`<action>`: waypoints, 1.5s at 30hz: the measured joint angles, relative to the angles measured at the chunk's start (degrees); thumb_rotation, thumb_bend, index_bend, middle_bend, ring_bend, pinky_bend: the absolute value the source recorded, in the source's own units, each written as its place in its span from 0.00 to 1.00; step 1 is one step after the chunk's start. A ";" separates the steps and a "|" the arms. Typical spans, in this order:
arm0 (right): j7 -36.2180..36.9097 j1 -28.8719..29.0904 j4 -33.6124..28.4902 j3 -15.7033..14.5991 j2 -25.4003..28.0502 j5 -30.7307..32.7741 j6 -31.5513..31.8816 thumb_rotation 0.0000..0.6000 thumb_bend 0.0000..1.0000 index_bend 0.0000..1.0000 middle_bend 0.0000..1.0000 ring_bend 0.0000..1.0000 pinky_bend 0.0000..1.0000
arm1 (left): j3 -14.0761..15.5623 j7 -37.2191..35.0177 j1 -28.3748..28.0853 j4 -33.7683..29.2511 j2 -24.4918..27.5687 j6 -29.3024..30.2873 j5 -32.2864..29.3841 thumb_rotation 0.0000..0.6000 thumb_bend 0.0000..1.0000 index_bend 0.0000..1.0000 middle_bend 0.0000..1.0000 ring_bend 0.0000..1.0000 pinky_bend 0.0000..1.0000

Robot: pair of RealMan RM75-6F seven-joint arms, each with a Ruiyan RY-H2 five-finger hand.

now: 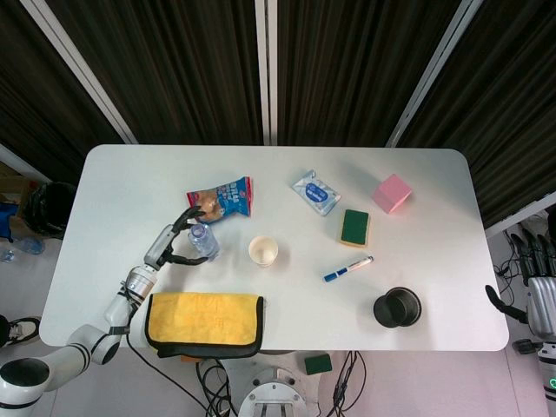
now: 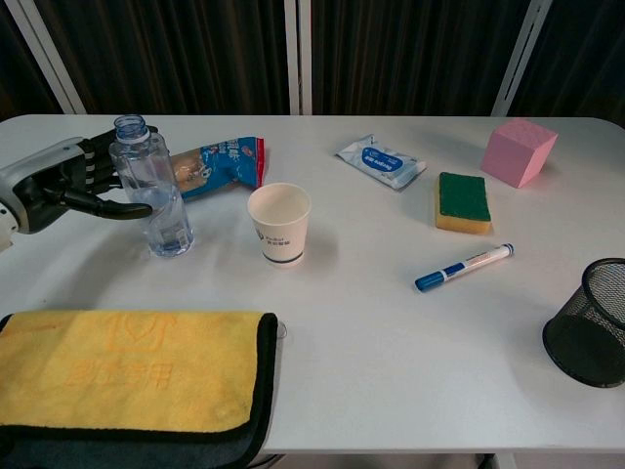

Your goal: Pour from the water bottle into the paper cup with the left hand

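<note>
A clear, uncapped water bottle (image 2: 156,191) (image 1: 202,241) stands upright on the white table, left of centre. My left hand (image 2: 73,181) (image 1: 178,239) reaches in from the left, its thumb in front of the bottle and its fingers spread behind. It brackets the bottle without closing on it. The white paper cup (image 2: 279,223) (image 1: 263,250) stands upright and looks empty, a short way right of the bottle. My right hand (image 1: 537,276) hangs off the table's right edge with its fingers apart and holds nothing.
A snack bag (image 2: 217,164) lies just behind the bottle. A folded yellow cloth (image 2: 127,376) covers the front left edge. Further right are a wipes pack (image 2: 381,161), a green-yellow sponge (image 2: 463,201), a pink cube (image 2: 519,151), a blue marker (image 2: 463,268) and a black mesh cup (image 2: 591,322).
</note>
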 measured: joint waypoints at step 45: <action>2.64 0.14 4.82 -0.14 -1.79 1.47 -1.43 0.84 0.24 0.00 0.00 0.00 0.00 | -3.50 -5.26 -1.65 -1.37 -3.76 -2.74 -3.43 1.00 0.10 0.42 0.45 0.36 0.46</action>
